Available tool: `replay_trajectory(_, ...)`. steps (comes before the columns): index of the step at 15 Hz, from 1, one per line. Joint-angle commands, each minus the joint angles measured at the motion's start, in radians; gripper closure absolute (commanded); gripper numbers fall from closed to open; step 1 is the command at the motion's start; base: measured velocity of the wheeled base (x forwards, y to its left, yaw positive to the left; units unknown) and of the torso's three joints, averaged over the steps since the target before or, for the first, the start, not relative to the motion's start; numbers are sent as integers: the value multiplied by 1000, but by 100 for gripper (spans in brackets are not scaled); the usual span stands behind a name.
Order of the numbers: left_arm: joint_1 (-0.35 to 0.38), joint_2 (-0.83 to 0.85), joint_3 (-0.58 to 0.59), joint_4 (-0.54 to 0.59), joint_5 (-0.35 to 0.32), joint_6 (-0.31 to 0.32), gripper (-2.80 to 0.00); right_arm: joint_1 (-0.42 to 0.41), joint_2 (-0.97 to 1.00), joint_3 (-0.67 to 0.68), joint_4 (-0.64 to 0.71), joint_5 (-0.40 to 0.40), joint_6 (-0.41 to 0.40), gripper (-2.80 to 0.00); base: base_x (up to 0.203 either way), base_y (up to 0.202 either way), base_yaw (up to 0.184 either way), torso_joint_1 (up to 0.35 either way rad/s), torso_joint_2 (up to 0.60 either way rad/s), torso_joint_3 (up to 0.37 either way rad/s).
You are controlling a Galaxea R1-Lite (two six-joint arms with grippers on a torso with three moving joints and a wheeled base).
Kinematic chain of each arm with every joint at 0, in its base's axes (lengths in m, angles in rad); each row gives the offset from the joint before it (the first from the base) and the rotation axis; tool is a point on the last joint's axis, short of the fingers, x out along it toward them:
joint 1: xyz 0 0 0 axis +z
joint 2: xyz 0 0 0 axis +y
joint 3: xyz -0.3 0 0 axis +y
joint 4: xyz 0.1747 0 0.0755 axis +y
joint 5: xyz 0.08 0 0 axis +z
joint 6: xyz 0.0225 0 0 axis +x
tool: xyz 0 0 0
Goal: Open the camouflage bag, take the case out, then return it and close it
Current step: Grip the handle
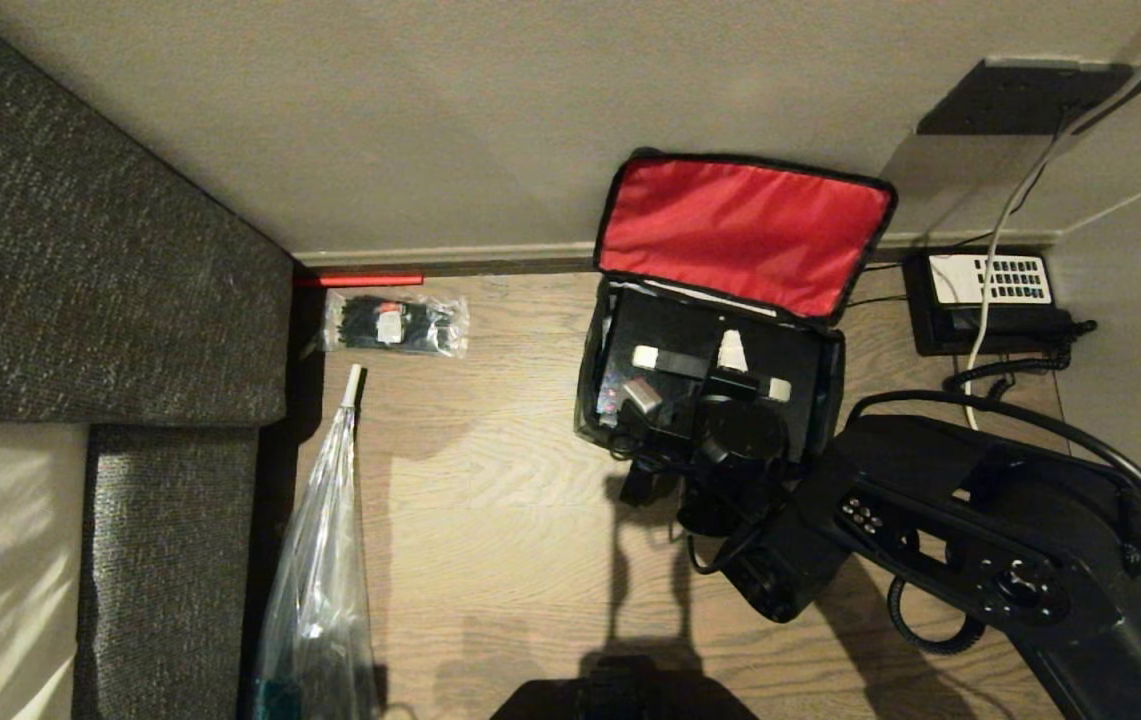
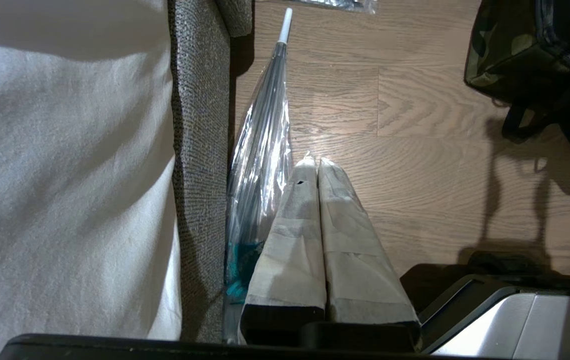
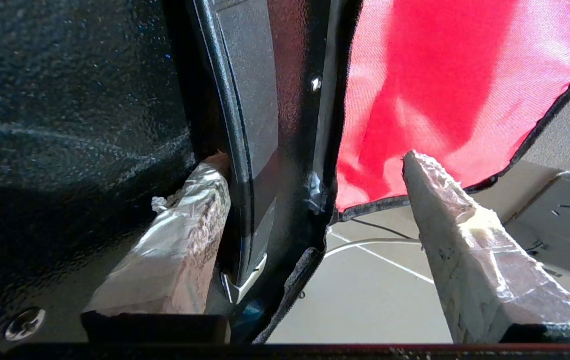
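Observation:
The camouflage bag [image 1: 592, 392] lies on the wooden floor with its red-lined lid [image 1: 742, 230] folded back against the wall. The black case [image 1: 665, 335] sits inside it, its handle [image 1: 705, 368] with pale ends facing up. My right gripper [image 1: 686, 372] reaches down into the bag, open, with one finger on each side of the handle. In the right wrist view one finger [image 3: 190, 225] rests against the case [image 3: 65, 100], and the other finger [image 3: 464, 240] hangs free before the red lid [image 3: 439, 75]. My left gripper [image 2: 314, 161] is parked high, shut and empty.
A black telephone [image 1: 990, 290] with cords stands right of the bag by the wall. A clear packet of black items [image 1: 395, 322] and a plastic-wrapped umbrella [image 1: 320, 560] lie left, beside grey upholstered furniture [image 1: 80, 250]. Bare floor lies between them.

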Motion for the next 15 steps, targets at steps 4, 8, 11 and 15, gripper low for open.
replay_trajectory(4,0,0,3,0,2,-1,0,0,6,-2,-8,-4,-9,-280,0,0,0,1,4,80)
replay_trajectory(8,0,0,3,0,0,2,0,0,6,-1,-8,-4,-9,-280,0,0,0,1,11,178)
replay_trajectory(11,0,0,2,1,-1,10,0,-1,7,-2,-8,-6,-10,-280,0,0,0,3,1,35)
replay_trajectory(15,0,0,0,6,-3,8,0,-1,15,-11,-8,-6,-13,-280,0,0,0,1,1,7)
